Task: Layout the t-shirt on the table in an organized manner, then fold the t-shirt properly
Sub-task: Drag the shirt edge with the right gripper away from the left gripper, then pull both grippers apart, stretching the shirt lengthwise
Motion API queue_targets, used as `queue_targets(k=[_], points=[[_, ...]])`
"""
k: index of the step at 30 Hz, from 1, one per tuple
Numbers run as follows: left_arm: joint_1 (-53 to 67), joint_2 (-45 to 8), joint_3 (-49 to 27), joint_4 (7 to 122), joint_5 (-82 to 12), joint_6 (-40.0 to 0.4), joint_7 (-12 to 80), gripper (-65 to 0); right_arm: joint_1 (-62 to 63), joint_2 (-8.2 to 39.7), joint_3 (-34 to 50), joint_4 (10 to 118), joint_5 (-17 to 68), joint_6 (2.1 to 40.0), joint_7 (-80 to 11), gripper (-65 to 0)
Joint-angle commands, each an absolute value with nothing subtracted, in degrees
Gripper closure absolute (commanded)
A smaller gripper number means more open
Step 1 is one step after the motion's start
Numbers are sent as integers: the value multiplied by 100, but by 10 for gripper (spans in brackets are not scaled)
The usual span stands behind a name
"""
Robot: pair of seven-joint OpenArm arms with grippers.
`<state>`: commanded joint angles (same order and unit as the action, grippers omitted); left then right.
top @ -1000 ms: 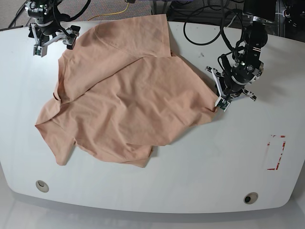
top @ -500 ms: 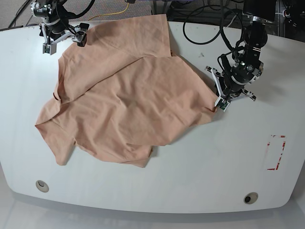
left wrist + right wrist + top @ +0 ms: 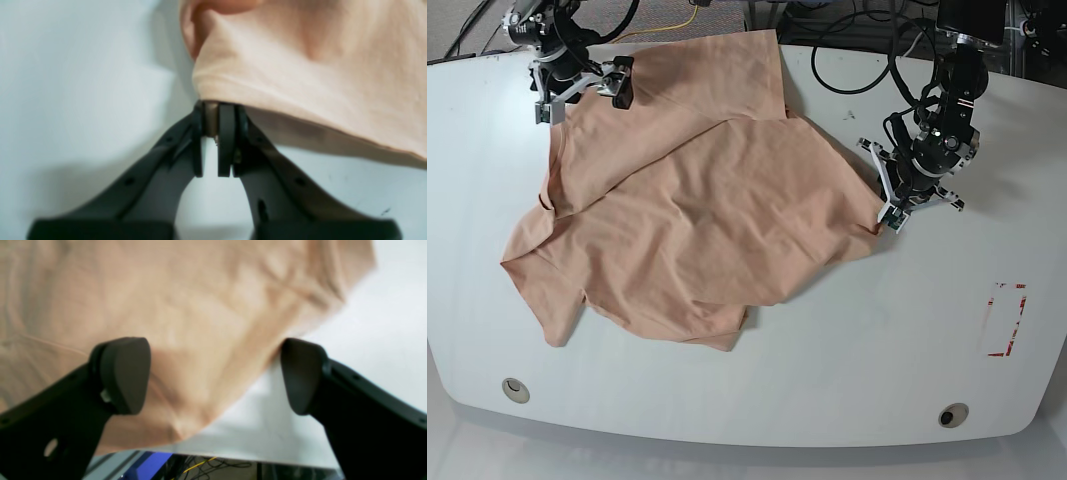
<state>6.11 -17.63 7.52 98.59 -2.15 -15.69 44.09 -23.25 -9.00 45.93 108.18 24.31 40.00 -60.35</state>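
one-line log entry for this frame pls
shirt: t-shirt rumpled on table, unfolded | left pincer: shut on shirt edge | right pincer: open over far shirt corner | phase: layout

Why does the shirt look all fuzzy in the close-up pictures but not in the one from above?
In the right wrist view the t-shirt is soft and smeared and the open right claw is dark and blurry. In the left wrist view the left claw pinching the hem is fairly sharp, and the cloth behind it blurs. The base view is crisp, with soft shadows on the table.
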Motion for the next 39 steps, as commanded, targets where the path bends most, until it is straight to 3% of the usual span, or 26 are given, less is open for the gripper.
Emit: queue_targets(k=[10, 12, 14, 15, 16, 18, 21, 24, 27, 39], points=[[602, -1842, 752, 9859, -215, -1569, 4391, -31, -2281, -900, 4576, 10501, 2431, 4000, -6035, -587], [602, -1842, 752, 9859, -215, -1569, 4391, -31, -2281, -900, 4576, 10501, 2431, 4000, -6035, -552], [602, -1842, 752, 9859, -215, -1569, 4391, -31, -2281, -900, 4576, 10501, 2431, 4000, -6035, -477], [602, -1842, 752, 9859, -215, -1569, 4382, -31, -2264, -900, 4576, 10501, 2431, 4000, -6035, -392], [602, -1842, 752, 9859, -215, -1569, 4382, -31, -2246, -900, 4576, 10501, 2431, 4000, -6035, -350], [593, -1842, 752, 9859, -215, -1569, 4382, -31, -2176, -900, 4593, 10501, 2396, 4000, -6035, -162], [593, -1842, 752, 9851, -215, -1569, 4382, -31, -2167, -900, 4593, 10501, 2378, 4000, -6035, 0], [593, -1842, 699, 9851, -215, -1569, 4382, -31, -2167, -900, 4585, 10536, 2378, 4000, -6035, -21], [593, -1842, 541, 9851, -215, -1569, 4382, -31, -2158, -760, 4576, 10571, 2378, 4000, -6035, 0], [259, -1982, 338, 9859, 286, -1569, 4374, -31, -1982, 75, 4558, 11029, 2431, 4000, -6290, 0]])
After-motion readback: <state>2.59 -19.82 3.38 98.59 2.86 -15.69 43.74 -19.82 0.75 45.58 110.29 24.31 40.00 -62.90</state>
